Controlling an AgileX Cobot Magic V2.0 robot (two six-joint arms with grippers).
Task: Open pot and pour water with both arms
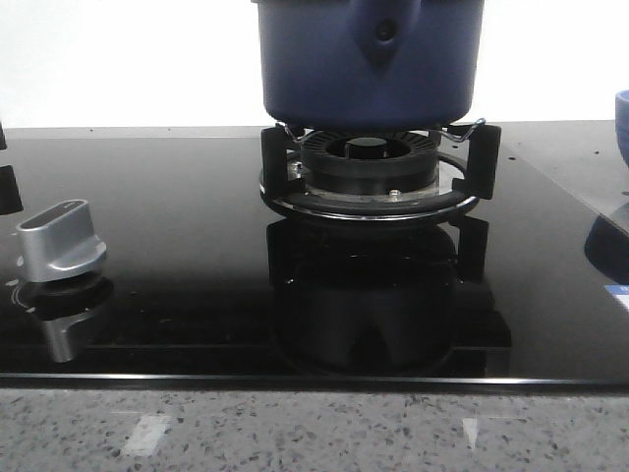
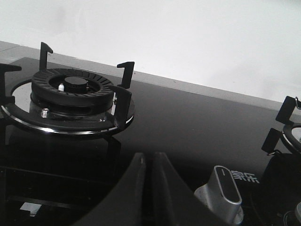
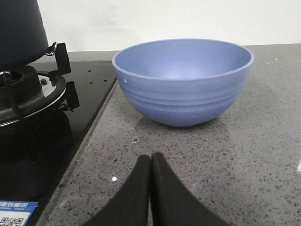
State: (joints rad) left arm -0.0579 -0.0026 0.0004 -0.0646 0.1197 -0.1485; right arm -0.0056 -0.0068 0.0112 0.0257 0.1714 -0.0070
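Note:
The dark blue pot [image 1: 370,61] stands on the burner [image 1: 370,172] at the middle of the black glass hob; its top and lid are cut off by the frame. Its dark side [image 3: 21,30] also shows in the right wrist view. My left gripper [image 2: 147,157] is shut and empty over the hob, between a bare burner [image 2: 69,96] and the silver knob [image 2: 225,194]. Over the speckled counter my right gripper [image 3: 151,158] is shut and empty, a short way in front of a light blue bowl [image 3: 183,80]. Neither gripper shows in the front view.
A silver knob [image 1: 61,242] sits on the hob [image 1: 177,295] at the left. The light blue bowl's edge [image 1: 622,123] shows at the far right, on the grey counter [image 3: 244,155] beside the hob. A white wall runs behind.

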